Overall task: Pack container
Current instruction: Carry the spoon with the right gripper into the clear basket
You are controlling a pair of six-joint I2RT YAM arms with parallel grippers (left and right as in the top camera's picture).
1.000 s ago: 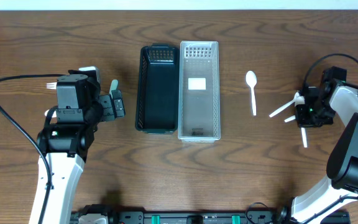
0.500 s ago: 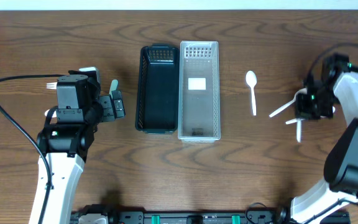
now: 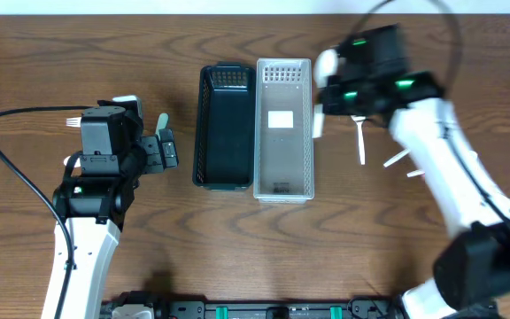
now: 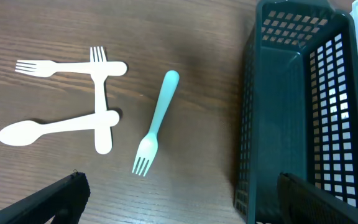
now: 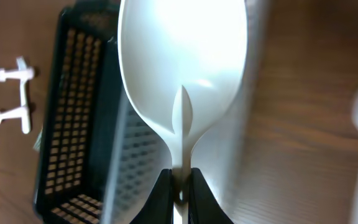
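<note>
A: Overhead view, then: where does the right claw [image 3: 322,90] sit?
B: Over the table [image 3: 494,97], right at the outer long wall of the clear basket [image 3: 282,182]. That basket lies just to the claw's left, and the black basket [image 3: 224,177] touches its far side, further left again.
A: Is the claw holding anything?
B: Yes. From the right wrist, its two fingers [image 5: 161,194] are pinched on the handle of a white spoon [image 5: 182,68], with the bowl pointing away from the claw. Below the bowl, the clear basket's wall is a blur.
A: Anything loose near it?
B: A second spoon [image 3: 361,146] lies on the table just to the claw's right, partly hidden under the arm. Two more white pieces [image 3: 397,159] lie further right, too small to name.
A: And the left claw [image 4: 182,186]?
B: Spread wide, gripping nothing. Only its dark fingertips show, at the bottom corners of the left wrist view. Ahead of it, between them, a teal fork [image 4: 157,121] lies flat on the table. Out past one fingertip a white fork [image 4: 73,67] is crossed by a crossing fork [image 4: 102,106], and a third spoon [image 4: 48,130] touches that one's handle. Out past the other fingertip stands the black basket, apart from the teal fork
</note>
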